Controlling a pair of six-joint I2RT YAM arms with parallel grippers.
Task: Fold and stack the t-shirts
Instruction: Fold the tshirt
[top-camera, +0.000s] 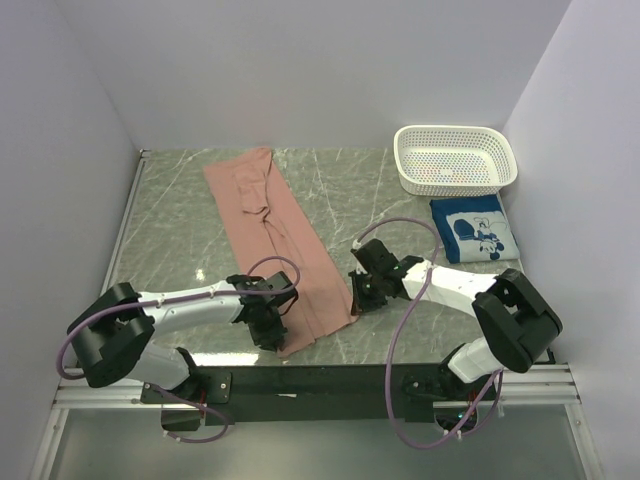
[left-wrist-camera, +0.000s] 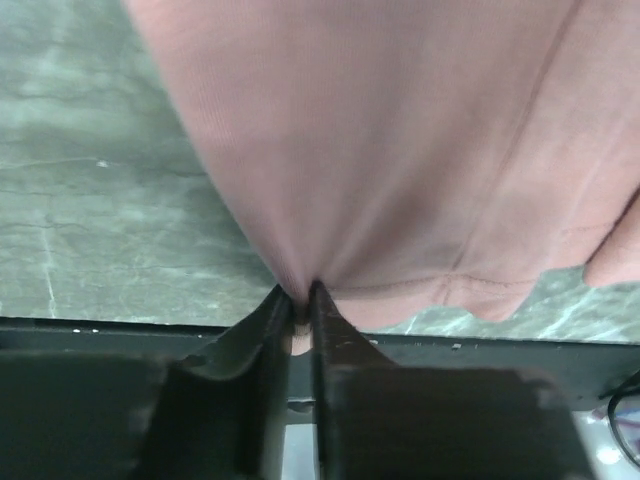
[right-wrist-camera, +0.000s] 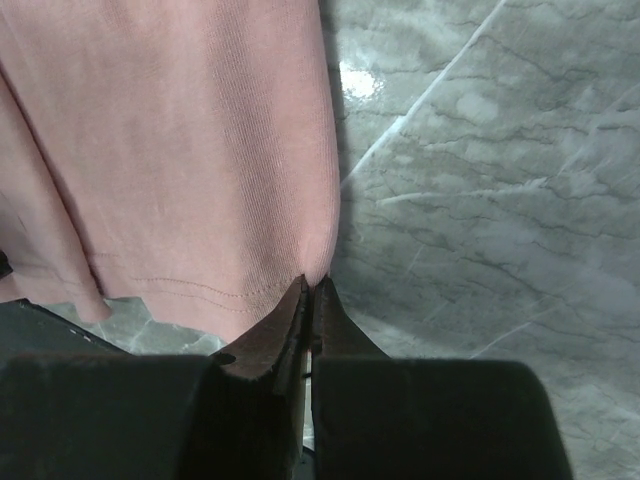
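I see the green marbled table (top-camera: 180, 230) with the pink t-shirt (top-camera: 275, 235) lying on it as a long narrow strip, running from the far left toward the near middle. The white basket (top-camera: 456, 186) sits at the far right, with the folded blue t-shirt (top-camera: 473, 230) just in front of it. My left gripper (left-wrist-camera: 300, 300) clamps the strip's near left hem corner; my right gripper (right-wrist-camera: 310, 290) pinches its near right corner.

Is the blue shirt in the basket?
No, the blue shirt lies folded on the table, outside the basket, on its near side.
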